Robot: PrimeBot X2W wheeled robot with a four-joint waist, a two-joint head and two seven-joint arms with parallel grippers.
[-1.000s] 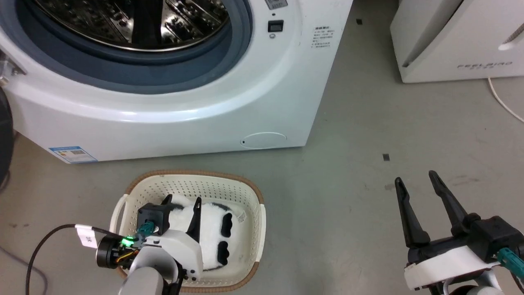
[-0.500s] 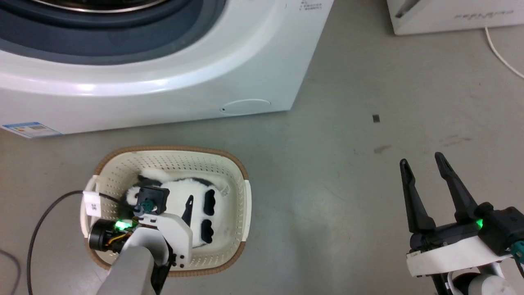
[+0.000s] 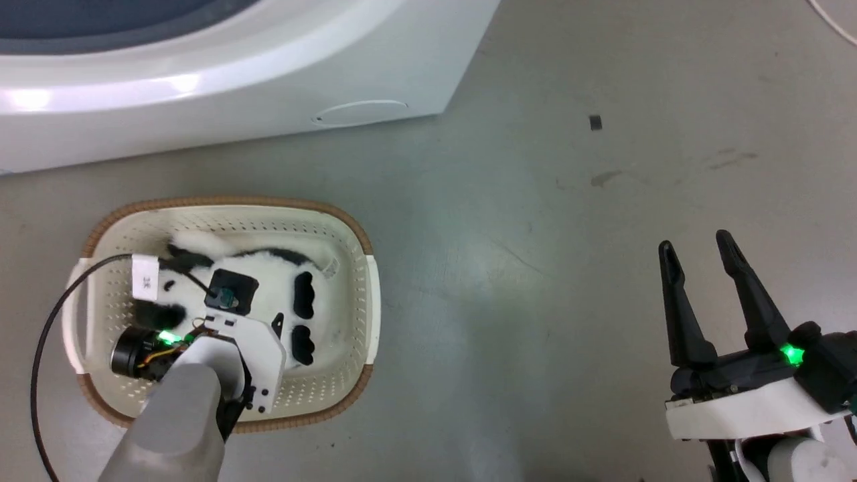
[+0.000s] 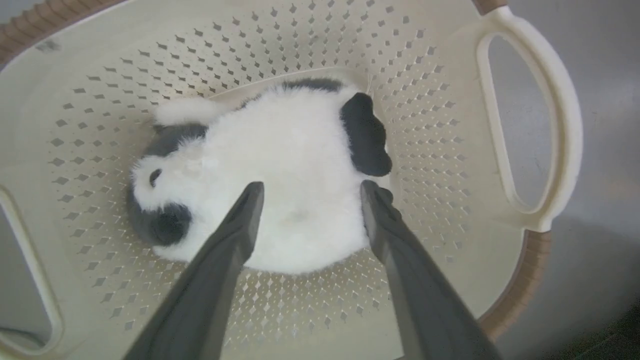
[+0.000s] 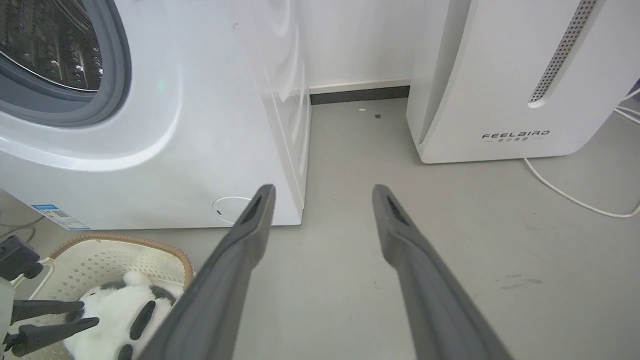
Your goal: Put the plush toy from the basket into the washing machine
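The plush toy (image 3: 268,281), white and fluffy with black patches, lies in the cream basket (image 3: 348,268) on the floor in front of the washing machine (image 3: 201,80). My left gripper (image 3: 251,311) reaches down into the basket. In the left wrist view the left gripper (image 4: 312,192) is open, its two fingers straddling the plush toy (image 4: 295,150) at its white belly inside the basket (image 4: 440,100). My right gripper (image 3: 699,248) hangs open over bare floor at the lower right, nothing between its fingers. The right wrist view shows the right gripper (image 5: 322,192), the washing machine (image 5: 200,125) and the plush toy (image 5: 110,310).
A white FEELBIRD appliance (image 5: 500,75) stands right of the washer, with a white cord (image 5: 575,200) on the floor. A black cable with a white tag (image 3: 144,278) trails from my left wrist over the basket's left side. Grey floor (image 3: 535,268) lies between basket and right gripper.
The head camera has tilted down, so the washer slid up and partly out of view. My left gripper has sunk lower into the basket, onto the plush toy. The right gripper stays open.
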